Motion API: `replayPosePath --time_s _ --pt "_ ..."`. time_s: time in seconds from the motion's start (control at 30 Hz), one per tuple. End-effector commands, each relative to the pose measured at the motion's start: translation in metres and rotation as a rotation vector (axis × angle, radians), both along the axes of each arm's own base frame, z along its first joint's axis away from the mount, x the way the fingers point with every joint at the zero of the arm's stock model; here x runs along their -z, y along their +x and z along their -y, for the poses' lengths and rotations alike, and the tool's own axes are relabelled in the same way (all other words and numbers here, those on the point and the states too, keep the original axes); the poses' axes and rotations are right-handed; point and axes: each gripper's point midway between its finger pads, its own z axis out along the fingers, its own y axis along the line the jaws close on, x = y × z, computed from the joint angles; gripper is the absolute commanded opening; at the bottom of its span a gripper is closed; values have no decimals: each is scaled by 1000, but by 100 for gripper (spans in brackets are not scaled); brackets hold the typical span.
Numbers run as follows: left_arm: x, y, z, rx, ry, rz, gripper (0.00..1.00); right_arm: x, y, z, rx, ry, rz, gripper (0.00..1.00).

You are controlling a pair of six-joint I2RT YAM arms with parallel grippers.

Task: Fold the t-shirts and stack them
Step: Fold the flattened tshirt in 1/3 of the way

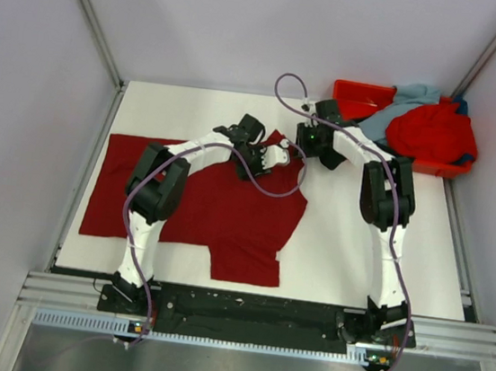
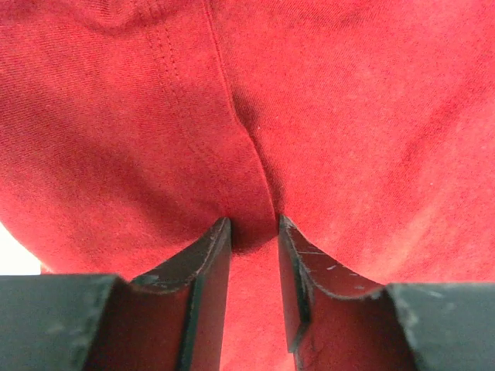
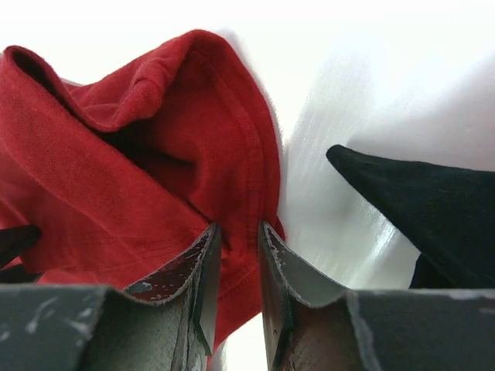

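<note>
A dark crimson t-shirt (image 1: pixel 200 207) lies mostly spread on the white table (image 1: pixel 349 243), with its upper right part bunched up. My left gripper (image 1: pixel 279 157) is at that bunched part. In the left wrist view it (image 2: pixel 254 224) is closing on a raised fold of the crimson cloth (image 2: pixel 155 116). My right gripper (image 1: pixel 301 144) is just beside it. In the right wrist view it (image 3: pixel 240 228) is part open around the shirt's hemmed edge (image 3: pixel 155 154). The bright red shirt (image 1: pixel 431 131) and the pale grey-blue shirt (image 1: pixel 405 103) are piled at the back right. I cannot make out the black shirt.
An orange-red plastic tray (image 1: pixel 359 95) at the back right corner holds the piled shirts. Grey walls close in the table on the left, back and right. A dark pointed shape (image 3: pixel 418 201) shows at the right of the right wrist view.
</note>
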Motion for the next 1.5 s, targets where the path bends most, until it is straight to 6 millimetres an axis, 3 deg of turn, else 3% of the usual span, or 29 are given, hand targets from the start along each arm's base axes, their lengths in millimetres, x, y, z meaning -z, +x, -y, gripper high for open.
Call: replayPosePath --time_s 0.0,0.17,0.23,0.37,0.53,0.77,0.97,1.17,1.33,1.47 --pt "-8 8 -2 -22 21 29 29 -27 12 -7 11 -9 86 26" --pt "-14 5 -2 -20 16 24 13 -58 11 3 29 -68 171 31" --pt "-18 6 -1 -19 9 32 0 -67 8 -3 -3 -63 193 32" --pt "-32 10 0 -34 -6 61 0 -67 2 -21 -49 7 175 33" --pt "-51 8 0 -26 -26 75 0 -56 4 -29 -47 46 148 34" --pt "-53 8 -3 -30 -17 82 0 -29 3 -23 -32 7 108 46" --pt "-51 8 0 -27 -24 76 0 -13 -5 -27 -64 27 66 37" --pt "-48 4 -2 -20 -16 67 0 -3 -2 -10 -11 -37 63 43" --pt "-46 3 -1 -14 -18 62 0 -2 -2 -8 -17 -31 61 42" --pt "-46 4 -2 -17 -19 63 0 1 -5 -12 -29 -3 42 27"
